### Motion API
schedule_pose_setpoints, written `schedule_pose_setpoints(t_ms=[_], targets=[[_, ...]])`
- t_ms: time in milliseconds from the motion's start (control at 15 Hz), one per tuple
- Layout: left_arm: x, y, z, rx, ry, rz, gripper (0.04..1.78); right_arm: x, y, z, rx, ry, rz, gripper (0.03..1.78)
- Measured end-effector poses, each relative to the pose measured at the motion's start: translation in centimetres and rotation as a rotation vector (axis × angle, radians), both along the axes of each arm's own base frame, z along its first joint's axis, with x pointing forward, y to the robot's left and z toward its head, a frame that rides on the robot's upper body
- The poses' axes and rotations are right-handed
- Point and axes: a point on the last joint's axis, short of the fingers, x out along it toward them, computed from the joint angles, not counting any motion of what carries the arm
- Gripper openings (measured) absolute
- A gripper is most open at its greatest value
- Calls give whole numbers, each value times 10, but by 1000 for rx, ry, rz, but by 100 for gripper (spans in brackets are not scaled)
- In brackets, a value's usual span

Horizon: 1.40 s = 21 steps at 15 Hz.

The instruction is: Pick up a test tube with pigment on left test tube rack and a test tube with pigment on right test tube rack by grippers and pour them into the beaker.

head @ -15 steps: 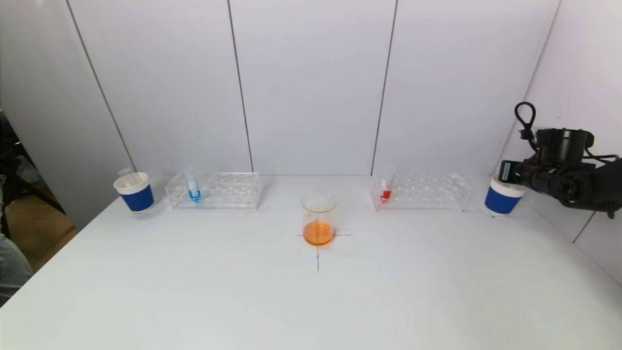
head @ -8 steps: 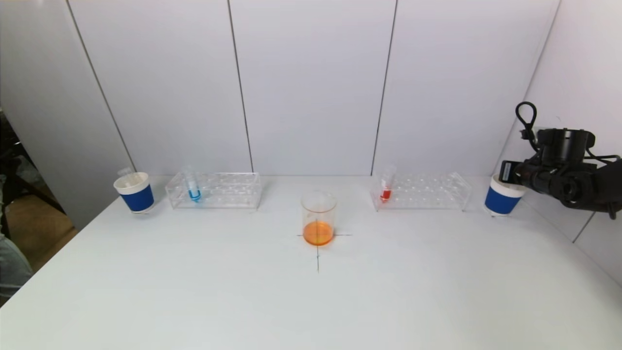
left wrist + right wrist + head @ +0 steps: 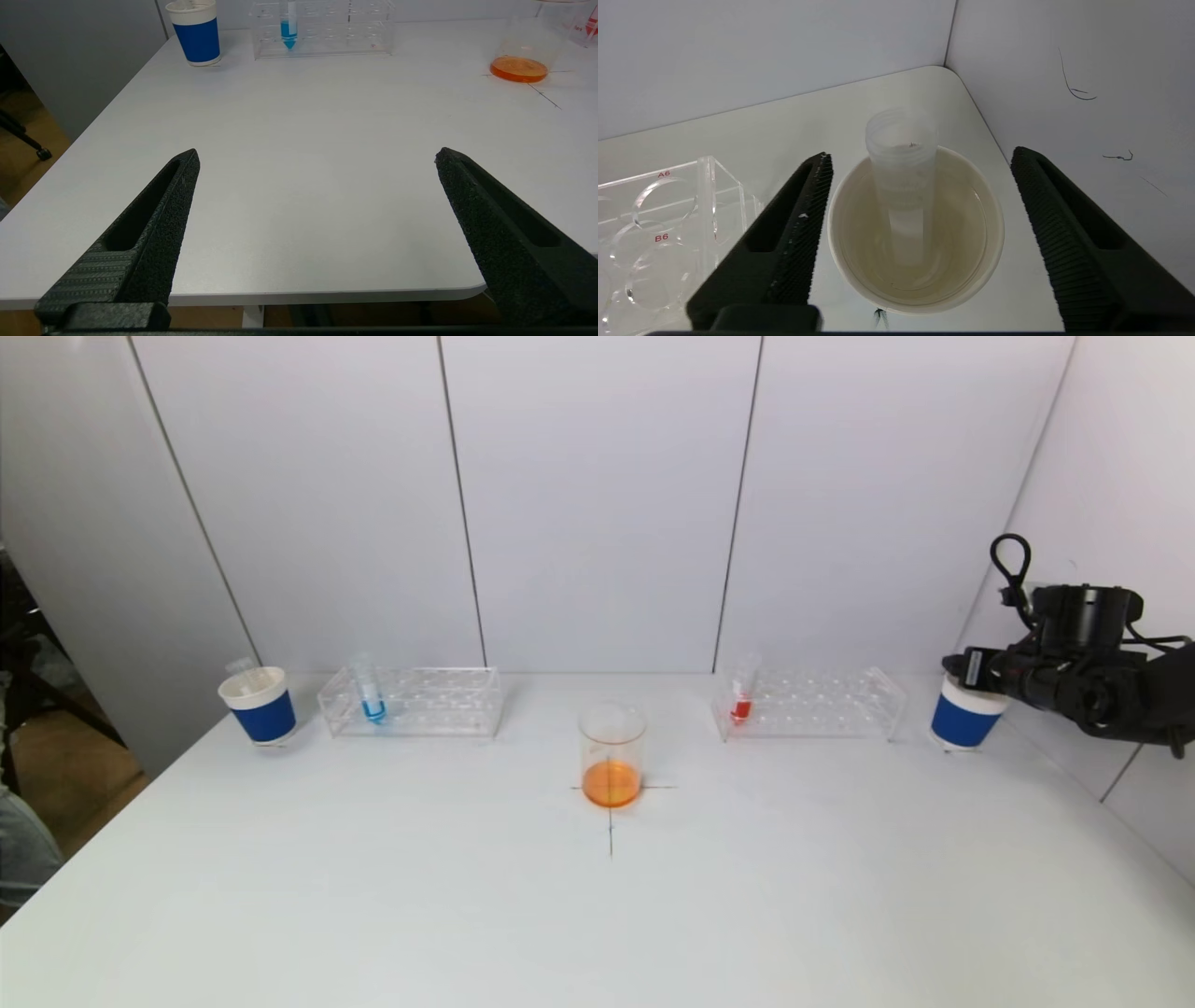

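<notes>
right gripper (image 3: 920,163) – jaws spread wide, gripping nothing | empty test tube (image 3: 902,186) stands nearly upright, mouth up, in the paper cup (image 3: 971,270) right below and between the fingers | left gripper (image 3: 315,156) wide open – beaker (image 3: 521,56) far ahead

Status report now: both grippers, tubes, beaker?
Right gripper open over blue paper cup, empty clear tube inside. Left gripper open, parked. Glass beaker unobstructed.
</notes>
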Motion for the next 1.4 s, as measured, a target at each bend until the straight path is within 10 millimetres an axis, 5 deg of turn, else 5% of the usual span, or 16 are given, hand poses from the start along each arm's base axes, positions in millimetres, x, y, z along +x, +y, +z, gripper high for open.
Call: schedule_pose_setpoints(t_ms=[267,667,1067,1400], targets=[[0,0,0,-1,0,0,176,-5,2,10,-3,-16,3,176],[0,0,0,0,0,0,176,-44,46,56,-20,-78,88,178],[0,0,0,0,0,0,176,-143,116,94,-47,-188,243,177],[0,0,0,-1,0,0,176,-244,133,100,-73,-258,332,177]])
